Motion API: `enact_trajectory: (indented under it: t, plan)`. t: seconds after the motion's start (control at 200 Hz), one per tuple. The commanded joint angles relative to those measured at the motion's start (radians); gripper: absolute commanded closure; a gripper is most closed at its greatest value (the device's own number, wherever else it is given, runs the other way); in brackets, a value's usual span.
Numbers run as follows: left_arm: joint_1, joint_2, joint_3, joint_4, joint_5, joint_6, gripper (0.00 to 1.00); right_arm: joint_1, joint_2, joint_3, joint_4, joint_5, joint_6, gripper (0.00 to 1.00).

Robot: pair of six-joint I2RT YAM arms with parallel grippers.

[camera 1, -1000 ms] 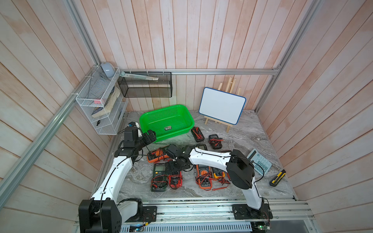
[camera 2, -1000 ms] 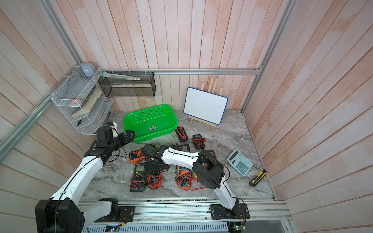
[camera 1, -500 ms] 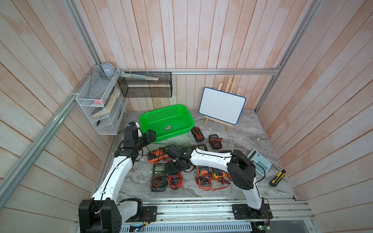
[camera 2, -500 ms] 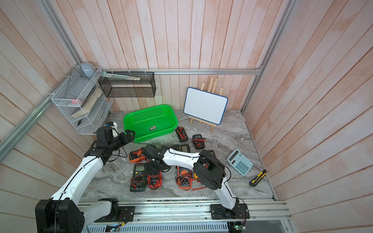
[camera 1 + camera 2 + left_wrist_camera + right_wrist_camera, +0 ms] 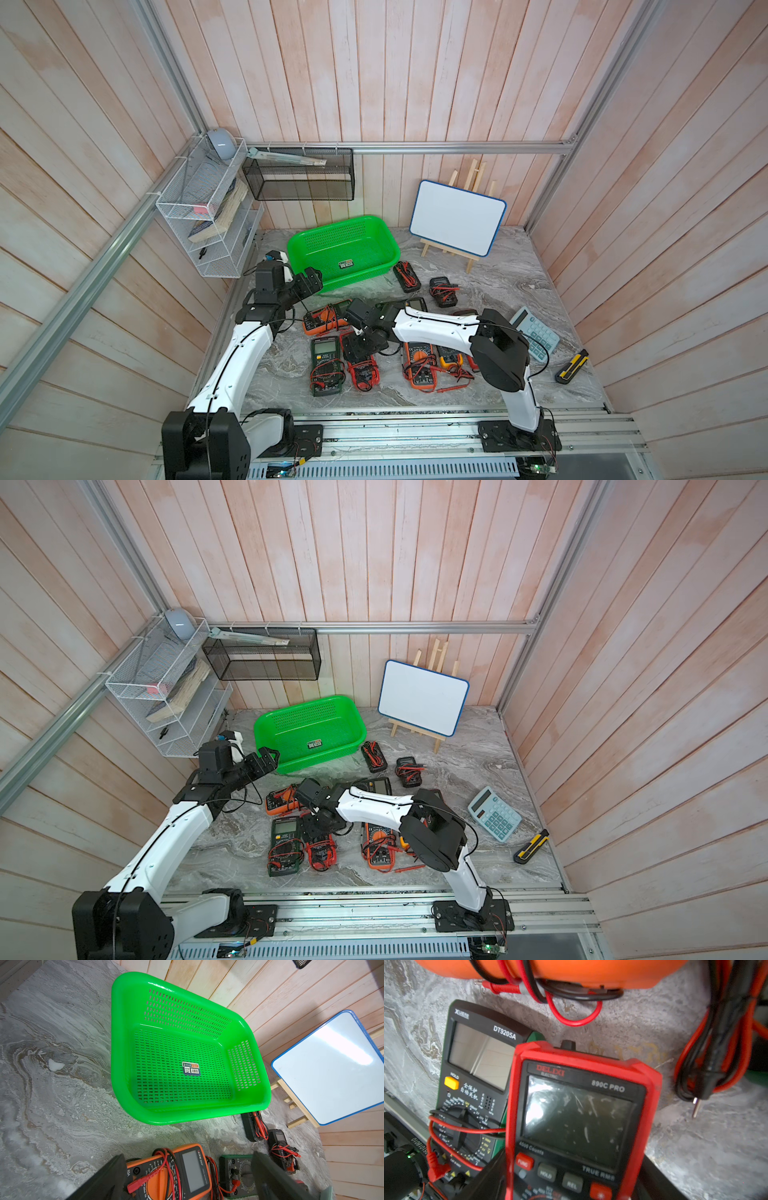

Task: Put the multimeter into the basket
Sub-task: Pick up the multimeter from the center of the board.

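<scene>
Right gripper (image 5: pixel 571 1176) has squeezed the red plastic multimeter (image 5: pixel 577 1118); left gripper (image 5: pixel 187 1155), wide apart, hangs by the green holey basket (image 5: pixel 207 1114).

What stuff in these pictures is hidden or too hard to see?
Red multimeter: its lower half is cut off by the right wrist view's bottom edge.
Right end effector: whether it grips that meter; its body hides this in both top views, the wrist view's edge cuts off its fingers.
Basket sticker: writing too small to read in any view.
Yellow multimeter: the right arm covers part of it in both top views.
</scene>
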Motion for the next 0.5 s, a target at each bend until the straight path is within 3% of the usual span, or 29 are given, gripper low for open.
enact_trajectory:
  t: [0.0,0.155,0.495]
  plan:
    - [0.005,0.005,-0.002,0.021,0.014,0.002,0.00,0.018,-0.038,-0.044,-0.082,0.025,-0.043,0.43]
    - [0.003,0.006,-0.006,0.027,0.012,-0.005,0.00,0.018,-0.054,-0.042,-0.100,0.039,-0.059,0.02]
    - [-0.002,0.009,-0.009,0.027,0.016,0.002,0.00,0.022,-0.070,-0.031,-0.112,0.030,-0.047,0.02]
